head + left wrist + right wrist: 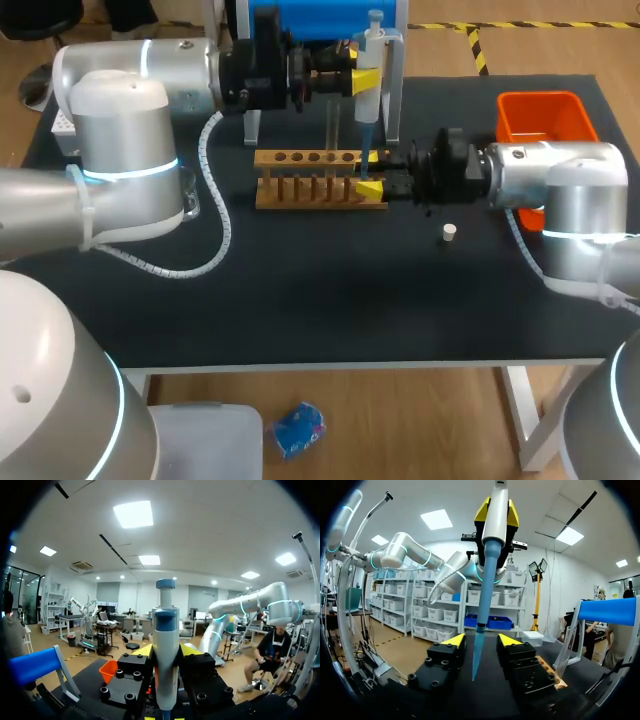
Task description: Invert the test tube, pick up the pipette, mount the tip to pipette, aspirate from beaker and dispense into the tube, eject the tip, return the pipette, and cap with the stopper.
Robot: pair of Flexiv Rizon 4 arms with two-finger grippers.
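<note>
My left gripper is shut on the white pipette, which it holds upright above the right end of the wooden rack. In the left wrist view the pipette stands between the fingers of the left gripper. A blue tip sits on the pipette's lower end. It hangs between the fingers of my right gripper, which stand open and clear of it on both sides. In the head view the right gripper is at the rack's right end. A clear test tube stands in the rack. The white stopper lies on the table.
An orange bin stands at the back right. The blue pipette stand is behind the rack. A clear beaker shows partly beside my left arm.
</note>
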